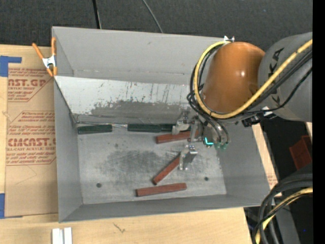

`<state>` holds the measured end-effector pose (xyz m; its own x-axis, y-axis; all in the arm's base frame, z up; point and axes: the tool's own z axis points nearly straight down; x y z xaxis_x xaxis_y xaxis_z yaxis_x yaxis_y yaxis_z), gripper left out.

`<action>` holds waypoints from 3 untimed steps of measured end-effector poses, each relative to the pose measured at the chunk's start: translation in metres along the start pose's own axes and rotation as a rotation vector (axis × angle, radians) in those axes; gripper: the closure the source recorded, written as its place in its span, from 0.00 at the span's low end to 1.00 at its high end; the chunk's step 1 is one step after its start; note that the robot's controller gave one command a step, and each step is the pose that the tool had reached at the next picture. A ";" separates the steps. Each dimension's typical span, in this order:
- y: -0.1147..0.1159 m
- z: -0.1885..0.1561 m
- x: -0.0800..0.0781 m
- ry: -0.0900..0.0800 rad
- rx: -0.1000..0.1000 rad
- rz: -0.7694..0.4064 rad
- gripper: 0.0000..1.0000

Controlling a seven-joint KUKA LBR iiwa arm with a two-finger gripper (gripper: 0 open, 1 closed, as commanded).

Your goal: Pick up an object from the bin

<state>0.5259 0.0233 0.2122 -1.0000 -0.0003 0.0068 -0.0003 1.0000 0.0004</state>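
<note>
Over the bin (127,50) floor, gripper (187,159) at slanted stick (165,172), flat, slim, red-brown

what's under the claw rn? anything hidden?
The claw is over the upper end of the slanted red-brown stick mid-bin. That end is covered by it, so contact can't be judged. A second red-brown stick runs under the arm, its right end hidden.

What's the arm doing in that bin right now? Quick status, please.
Gripper over upper end of slanted red-brown stick, mid-bin. Stick lying on bin floor. Second red-brown stick close beside gripper, near back wall.
</note>
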 end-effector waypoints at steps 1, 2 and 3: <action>0.000 -0.004 -0.002 -0.008 0.000 0.000 0.00; -0.005 0.031 -0.009 -0.014 0.000 -0.072 0.00; -0.063 0.137 0.008 -0.018 0.001 -0.130 1.00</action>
<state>0.5170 -0.0392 0.0756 -0.9915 -0.1296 -0.0113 -0.1296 0.9916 -0.0011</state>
